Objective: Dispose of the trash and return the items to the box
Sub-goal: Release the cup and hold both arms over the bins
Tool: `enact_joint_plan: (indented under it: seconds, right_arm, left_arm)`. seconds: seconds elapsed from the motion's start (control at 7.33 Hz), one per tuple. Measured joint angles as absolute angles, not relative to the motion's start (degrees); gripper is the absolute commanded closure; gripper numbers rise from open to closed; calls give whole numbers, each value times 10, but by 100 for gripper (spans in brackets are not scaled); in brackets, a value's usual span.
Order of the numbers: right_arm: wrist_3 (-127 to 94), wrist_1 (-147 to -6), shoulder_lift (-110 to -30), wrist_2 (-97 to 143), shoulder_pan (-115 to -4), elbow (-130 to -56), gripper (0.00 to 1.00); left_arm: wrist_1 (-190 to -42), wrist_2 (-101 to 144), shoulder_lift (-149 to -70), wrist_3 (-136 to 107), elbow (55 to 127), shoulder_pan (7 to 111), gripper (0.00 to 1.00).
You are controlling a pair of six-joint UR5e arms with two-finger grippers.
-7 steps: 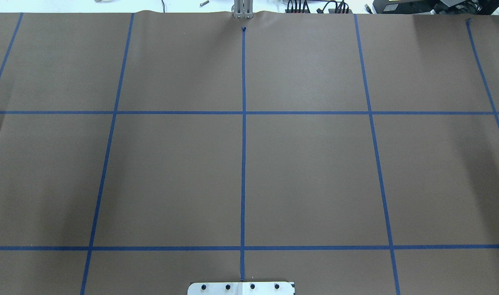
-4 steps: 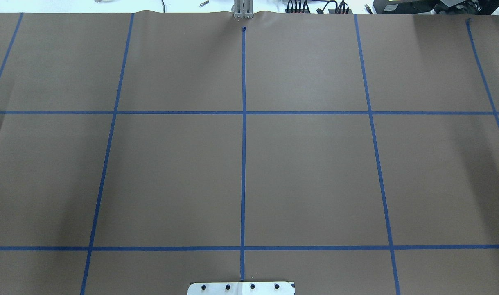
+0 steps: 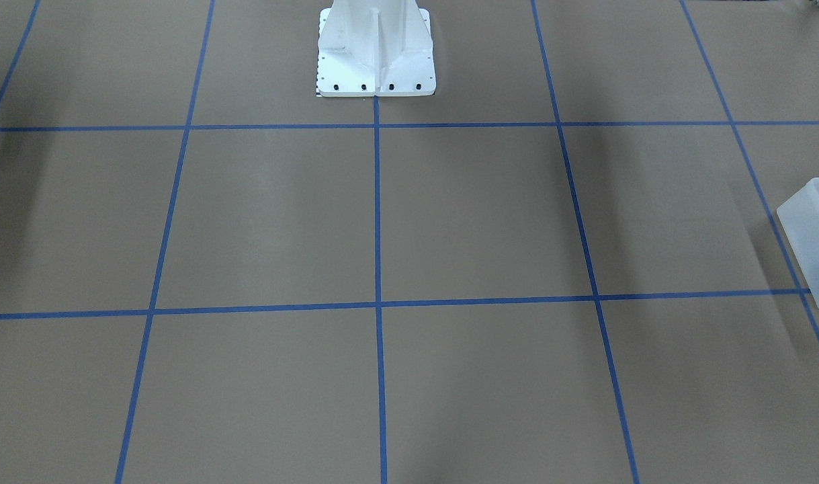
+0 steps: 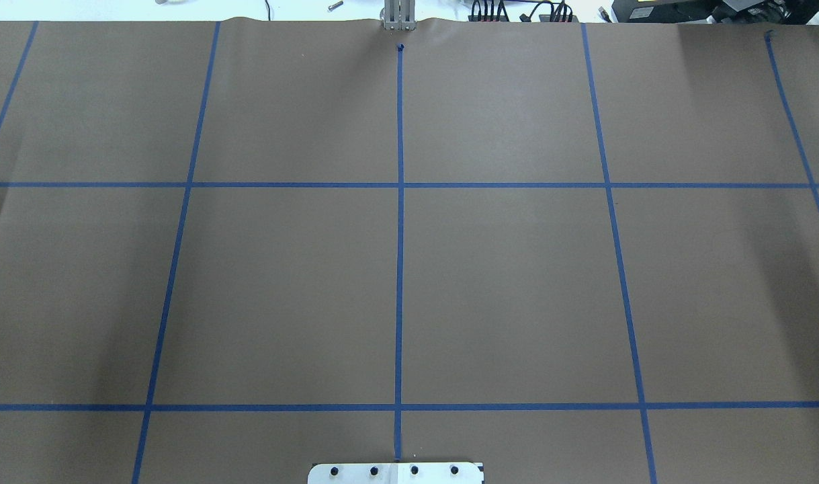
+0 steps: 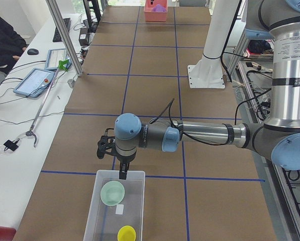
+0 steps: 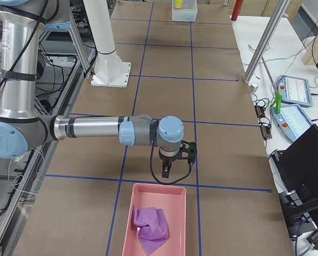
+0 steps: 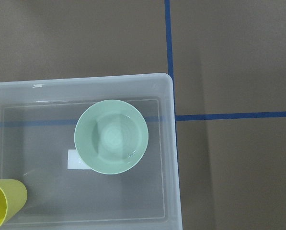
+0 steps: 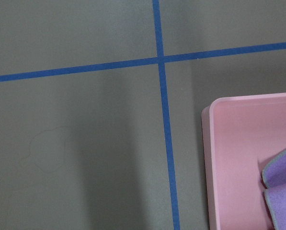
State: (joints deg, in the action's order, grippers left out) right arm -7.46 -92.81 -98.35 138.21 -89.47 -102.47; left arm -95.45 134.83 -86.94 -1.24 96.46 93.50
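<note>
The pale green bowl sits upright inside the frosted-white box, with the yellow cup beside it in the same box. The exterior left view shows the bowl, the cup and the box at the table's near end. My left gripper hangs just above the box's far rim; I cannot tell whether it is open or shut. My right gripper hangs by the far rim of a pink bin; I cannot tell its state either.
The pink bin holds a crumpled purple cloth. A corner of the box shows at the front-facing view's right edge. The white robot pedestal stands at the middle of the table's long edge. Blue tape lines cross the brown table cover.
</note>
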Motion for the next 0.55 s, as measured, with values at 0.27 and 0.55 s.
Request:
enact_joint_plan:
  seconds: [0.27,0.55]
  right_arm:
    - [-75,-928,-983,1384,-895,-1024,0]
    - [-75,-928,-983,1384,-895,-1024,0]
  left_arm:
    - [-954,1346,-870,-12,964,931,1]
    - [-955,1336,-870,-12,964,928,1]
